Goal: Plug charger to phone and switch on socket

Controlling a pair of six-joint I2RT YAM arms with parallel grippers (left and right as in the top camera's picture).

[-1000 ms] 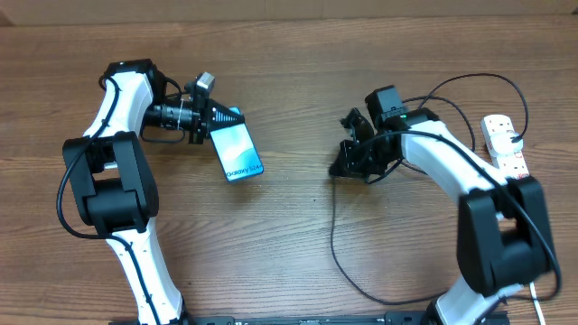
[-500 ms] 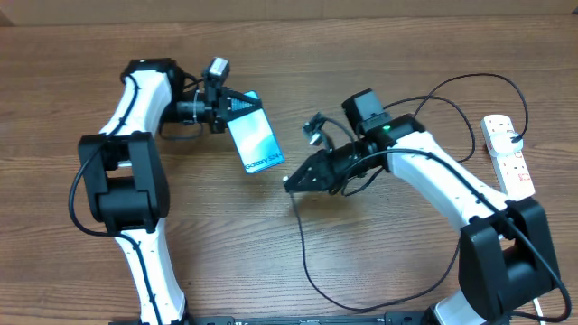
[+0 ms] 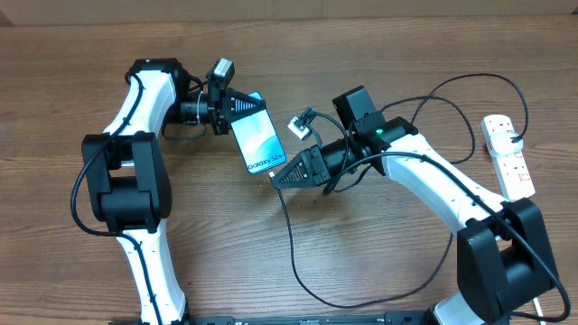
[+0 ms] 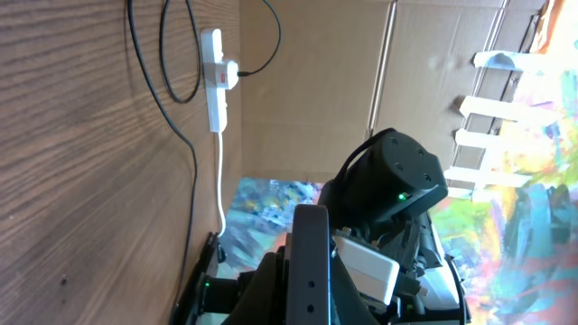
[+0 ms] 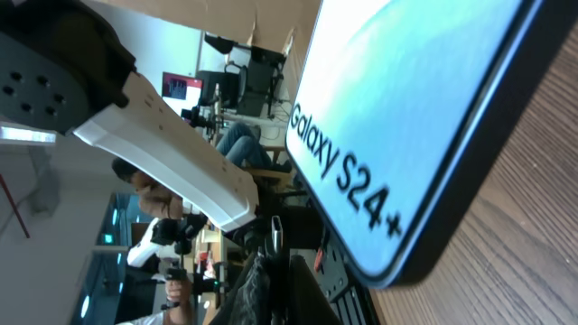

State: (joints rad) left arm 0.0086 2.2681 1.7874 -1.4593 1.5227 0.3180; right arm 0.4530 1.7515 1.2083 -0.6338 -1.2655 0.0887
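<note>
overhead: the left hand [image 3: 239, 106] is pressed shut on the far short edge of the phone [image 3: 257, 140], holding it tilted so the "galaxy" edge points away from that hand and toward the right hand [image 3: 280, 180]. the right hand looks closed on the charger [image 3: 289, 239] near its free end. the black cable drops from just under its fingers and loops over the counter [image 3: 379, 262]. the plug tip itself shows just past the fingers. the tip of this hand is just beside the phone's near short edge, and i cannot tell whether they touch. the socket [image 3: 506, 155] lies well behind the right hand, out by that arm's base.

left wrist: past this hand stands the right arm's dark housing. far beyond it is the socket [image 4: 215, 77], with an adapter in one outlet and the cable [image 4: 194, 194] trailing from it. the switch position is too small to read.

right wrist: the phone [image 5: 406, 117] fills the space straight ahead of this hand, very close. the hand's own fingers and the cable are a dark blur at the lower edge.

judgement: both pieces are held and nearly lined up. inserting the plug and switching on the socket are not yet done.
</note>
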